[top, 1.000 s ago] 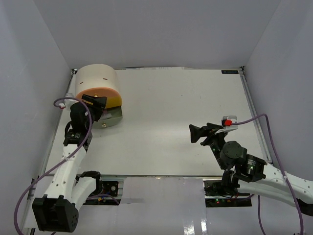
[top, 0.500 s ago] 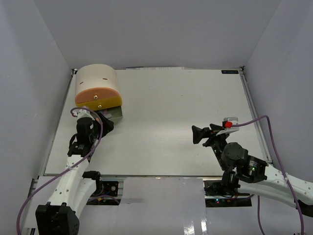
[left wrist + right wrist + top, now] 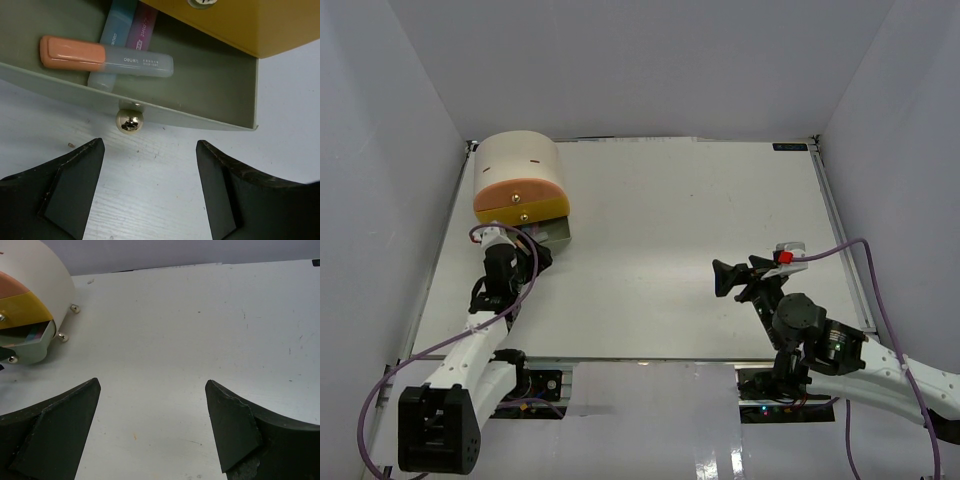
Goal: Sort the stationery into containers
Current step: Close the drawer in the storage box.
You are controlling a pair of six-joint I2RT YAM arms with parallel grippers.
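Note:
The beige half-cylinder cabinet stands at the table's far left with peach-orange and yellow drawer fronts. Its bottom grey-green drawer is pulled out. In it lie an orange-capped marker, a blue pen and a pink pen. My left gripper is open just in front of the drawer's gold knob, touching nothing; in the top view it sits below the drawer. My right gripper hangs open and empty over bare table at the right, facing left.
In the right wrist view the cabinet is far off at the upper left, on small metal feet. The yellow drawer overhangs the open one. White walls enclose the table on three sides.
My left gripper has drawn back from over the open drawer toward the near edge and its jaws have spread wider. The right arm has barely shifted.

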